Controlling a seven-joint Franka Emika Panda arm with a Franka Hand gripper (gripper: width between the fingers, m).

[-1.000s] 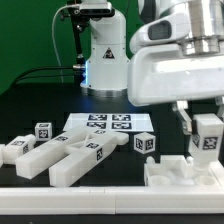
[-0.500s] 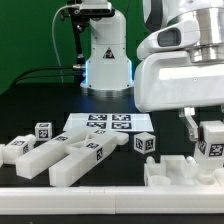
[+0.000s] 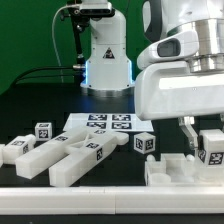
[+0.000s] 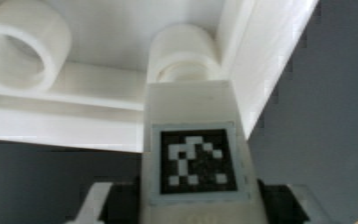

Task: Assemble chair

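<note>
My gripper [image 3: 207, 141] is shut on a white tagged chair leg [image 3: 212, 147] at the exterior view's right, holding it upright just above a white chair slab [image 3: 178, 172] by the front edge. In the wrist view the leg [image 4: 194, 130] runs out from between my fingers [image 4: 114, 205], its square tag facing the camera, and its far end sits close to a round socket [image 4: 185, 50] on the slab [image 4: 87, 95]; whether they touch I cannot tell. More white chair bars [image 3: 68, 155] lie side by side at the exterior view's left.
The marker board [image 3: 108, 123] lies flat in the middle of the black table. A small tagged cube [image 3: 145, 143] stands beside it, another [image 3: 43, 131] at the left. The arm's white base [image 3: 105, 55] rises at the back. A white rail [image 3: 70, 200] runs along the front.
My gripper has sunk lower and drifted slightly to the exterior view's right with the leg still in it, closing on the slab. The loose parts have stayed put.
</note>
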